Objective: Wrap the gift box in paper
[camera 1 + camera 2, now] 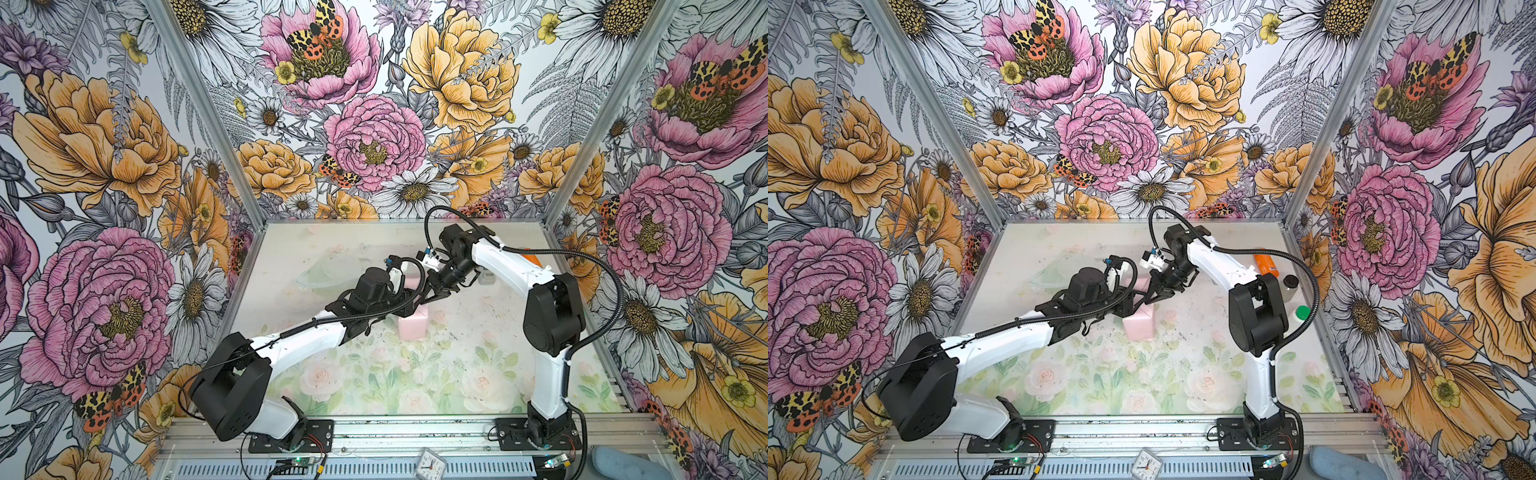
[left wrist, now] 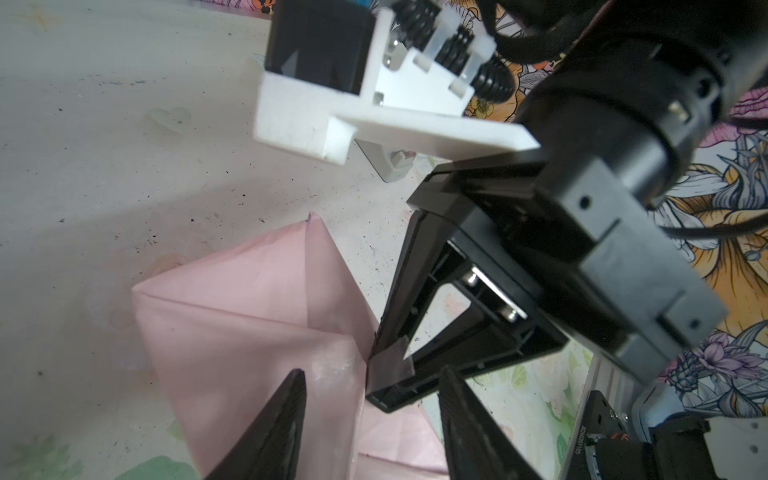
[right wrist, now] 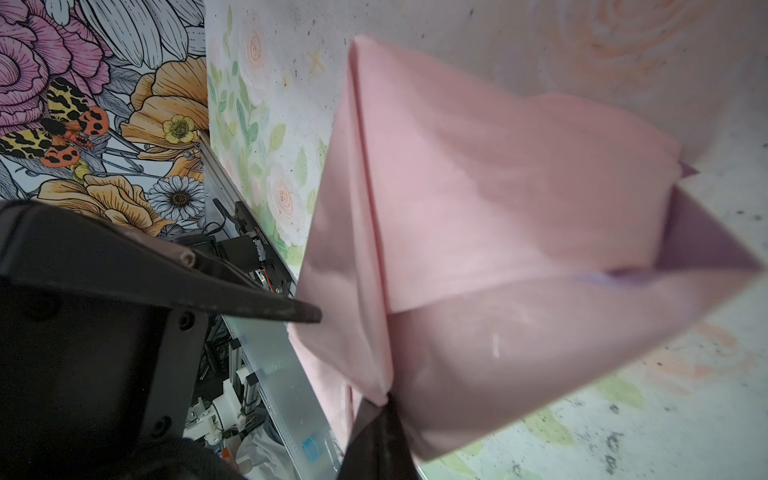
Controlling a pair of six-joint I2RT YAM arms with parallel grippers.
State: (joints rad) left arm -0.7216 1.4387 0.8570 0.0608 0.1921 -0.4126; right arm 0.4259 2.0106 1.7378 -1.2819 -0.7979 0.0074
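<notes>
The gift box is hidden inside the paper, which is folded around it pale pink side out at mid table. A lilac flap shows at one end. My left gripper is open, one finger lying over the paper and the other beside it. My right gripper is shut, its tips at a folded corner of the paper with a piece of clear tape on them. In both top views the two grippers meet just above the parcel.
A small grey tape dispenser stands behind the parcel. An orange bottle, a dark-capped jar and a green-capped bottle line the right edge. A clear plastic dish lies at the back left. A clock sits on the front rail.
</notes>
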